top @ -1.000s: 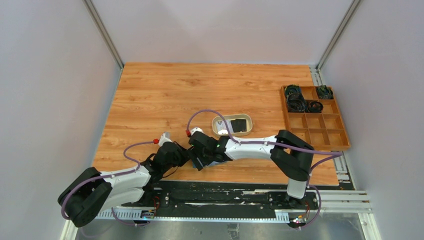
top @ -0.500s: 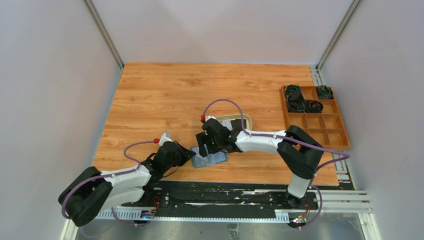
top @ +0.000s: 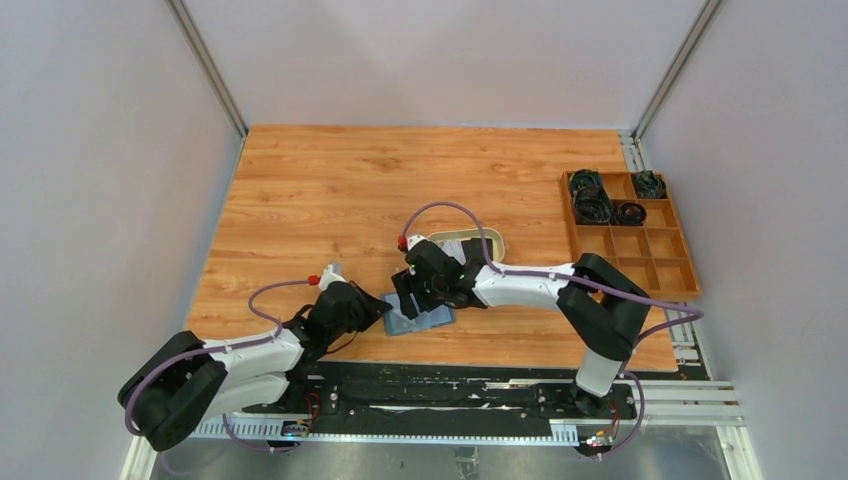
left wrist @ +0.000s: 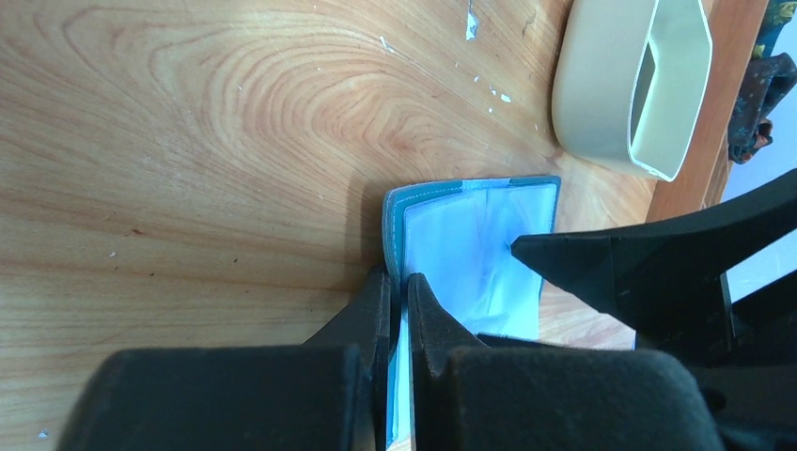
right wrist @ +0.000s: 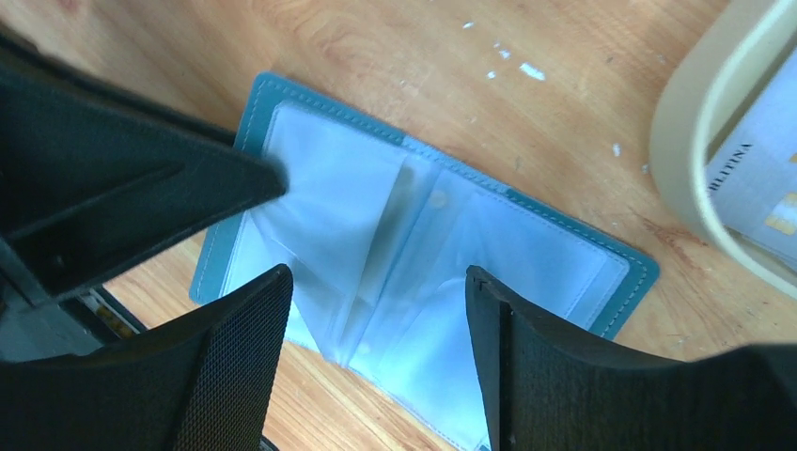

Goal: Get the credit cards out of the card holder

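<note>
The card holder (top: 422,319) is a teal-blue wallet lying open on the table, its clear plastic sleeves facing up (right wrist: 423,235). No card shows in the sleeves. My left gripper (top: 384,309) is shut on the wallet's left edge (left wrist: 396,282). My right gripper (top: 406,299) hovers just above the open wallet, jaws wide open and empty (right wrist: 376,282). A whitish credit card (right wrist: 763,178) lies in the beige oval tray (right wrist: 679,160). The right arm hides much of that tray in the top view.
The beige oval tray (top: 494,240) sits just behind the wallet, to the right. A brown compartment box (top: 655,265) with dark cable coils in its back cells stands at the right table edge. Grey walls close in the table.
My right gripper has shifted back a little over the open wallet, uncovering more of it. The right arm now covers part of the tray. The left gripper has kept its hold.
</note>
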Controlling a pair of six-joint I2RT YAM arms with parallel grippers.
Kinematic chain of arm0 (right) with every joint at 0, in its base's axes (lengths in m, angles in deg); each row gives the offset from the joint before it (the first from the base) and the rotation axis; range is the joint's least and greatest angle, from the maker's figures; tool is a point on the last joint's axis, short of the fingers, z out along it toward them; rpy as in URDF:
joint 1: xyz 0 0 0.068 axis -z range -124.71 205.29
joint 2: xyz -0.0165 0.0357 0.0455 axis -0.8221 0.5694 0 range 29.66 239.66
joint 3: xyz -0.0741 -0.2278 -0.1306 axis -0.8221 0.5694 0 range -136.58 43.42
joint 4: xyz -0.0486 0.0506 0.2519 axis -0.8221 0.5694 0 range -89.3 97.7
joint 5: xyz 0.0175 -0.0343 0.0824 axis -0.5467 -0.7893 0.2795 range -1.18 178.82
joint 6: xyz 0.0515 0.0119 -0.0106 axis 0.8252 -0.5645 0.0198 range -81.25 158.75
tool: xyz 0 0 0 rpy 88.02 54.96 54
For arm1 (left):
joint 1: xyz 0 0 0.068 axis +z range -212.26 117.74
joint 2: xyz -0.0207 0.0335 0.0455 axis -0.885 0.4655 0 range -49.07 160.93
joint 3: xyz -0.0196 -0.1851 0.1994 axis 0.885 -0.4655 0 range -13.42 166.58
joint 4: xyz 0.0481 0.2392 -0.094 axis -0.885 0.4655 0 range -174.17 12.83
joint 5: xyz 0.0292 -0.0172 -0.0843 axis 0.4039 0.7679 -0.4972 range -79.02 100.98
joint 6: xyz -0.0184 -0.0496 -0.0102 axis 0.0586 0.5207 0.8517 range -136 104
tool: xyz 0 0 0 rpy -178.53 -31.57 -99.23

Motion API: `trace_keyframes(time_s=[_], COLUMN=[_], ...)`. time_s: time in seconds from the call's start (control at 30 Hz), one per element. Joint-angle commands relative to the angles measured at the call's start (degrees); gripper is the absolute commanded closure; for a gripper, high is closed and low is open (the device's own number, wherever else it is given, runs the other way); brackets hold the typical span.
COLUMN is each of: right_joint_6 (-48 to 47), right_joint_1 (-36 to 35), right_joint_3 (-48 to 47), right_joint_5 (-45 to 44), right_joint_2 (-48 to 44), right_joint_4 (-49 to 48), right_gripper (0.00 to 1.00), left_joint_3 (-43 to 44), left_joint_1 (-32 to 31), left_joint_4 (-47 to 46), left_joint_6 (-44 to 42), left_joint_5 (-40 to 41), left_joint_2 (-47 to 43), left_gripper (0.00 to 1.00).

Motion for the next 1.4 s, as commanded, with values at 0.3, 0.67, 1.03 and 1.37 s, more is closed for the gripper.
trace_keyframes(time_s=[0.3, 0.67, 1.03, 1.37], right_joint_6=[-8.0, -9.1, -5.0, -2.8], right_joint_1=[-3.9, -4.9, -3.5, -3.1], right_joint_3=[2.5, 1.8, 3.5, 3.5], right_joint_5=[4.7, 3.4, -5.3, -7.7], right_joint_2=[-0.2, -0.1, 0.1, 0.9], right_joint_4=[1.9, 2.8, 7.1, 8.9], right_gripper=[0.44, 1.0, 1.0, 1.0], left_joint_3=[-0.5, -0.2, -0.5, -0.7], left_joint_1=[-0.5, -0.5, -0.5, -0.4], left_joint_4=[7.8, 7.8, 7.9, 7.9], left_joint_6=[-2.9, -2.9, -2.7, -2.8], left_joint_5=[0.7, 0.6, 0.6, 0.5], left_joint_2=[2.5, 2.9, 2.5, 2.3], left_gripper=[0.97, 0.97, 0.89, 0.59])
